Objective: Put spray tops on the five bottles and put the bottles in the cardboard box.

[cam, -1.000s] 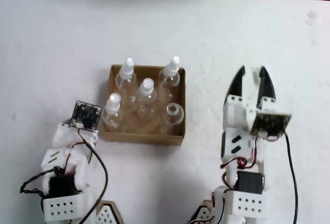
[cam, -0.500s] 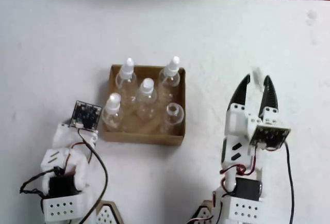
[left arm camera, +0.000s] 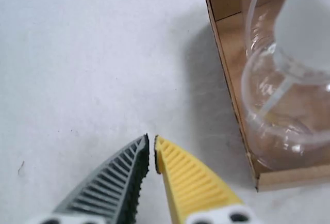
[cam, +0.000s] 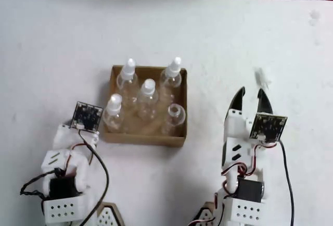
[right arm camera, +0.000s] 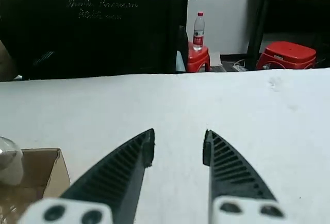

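Right pincer [cam: 250, 93], black ribbed fingers, parted to a middling gap and gripping nothing, over the white table [cam: 62, 38], well right of the brown cardboard box [cam: 147, 138]; left pincer [left arm camera: 151, 149], grey and yellow fingers, closed tip to tip, empty, just beside the box's near left corner. Inside the box, five clear plastic bottles; four with white spray tops [cam: 149, 85], one open-necked bottle [cam: 176, 114] at the near right. Likely step: fetching the last top; best to spread wider, grip it by the head, carry it upright, lower it squarely onto the open neck. Just beyond the right fingertips, a faint white shape [cam: 261, 76], perhaps that top, too pale to confirm; from above, left fingertips hidden beneath the wrist camera board.
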`<state>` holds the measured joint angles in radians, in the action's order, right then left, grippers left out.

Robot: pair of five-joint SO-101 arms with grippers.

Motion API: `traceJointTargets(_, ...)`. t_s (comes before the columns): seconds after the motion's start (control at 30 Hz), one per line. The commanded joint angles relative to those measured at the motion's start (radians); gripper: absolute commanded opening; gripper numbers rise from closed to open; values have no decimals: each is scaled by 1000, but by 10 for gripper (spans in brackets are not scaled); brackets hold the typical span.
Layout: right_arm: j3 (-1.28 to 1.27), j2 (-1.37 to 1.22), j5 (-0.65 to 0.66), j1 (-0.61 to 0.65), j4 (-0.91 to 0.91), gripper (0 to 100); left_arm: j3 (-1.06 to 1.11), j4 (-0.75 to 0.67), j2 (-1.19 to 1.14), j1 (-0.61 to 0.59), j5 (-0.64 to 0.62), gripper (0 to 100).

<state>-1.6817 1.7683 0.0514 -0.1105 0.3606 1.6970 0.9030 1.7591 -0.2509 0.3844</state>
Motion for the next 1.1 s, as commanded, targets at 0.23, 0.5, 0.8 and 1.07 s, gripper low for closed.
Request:
traceJointTargets(0.23, -8, 8, 249, -19, -51, 130, -2, 5, 5, 12, 8, 21)
traceJointTargets(0.5, 137, -4, 316, -16, -39, 130, -2, 5, 5, 12, 8, 21)
traceJointTargets(0.8, 569, -417, 322, -25, 101, 131, -2, 5, 5, 12, 8, 21)
traceJointTargets(1.07, 1100, -1127, 465, -36, 380, 131, -2, 5, 5, 12, 8, 21)
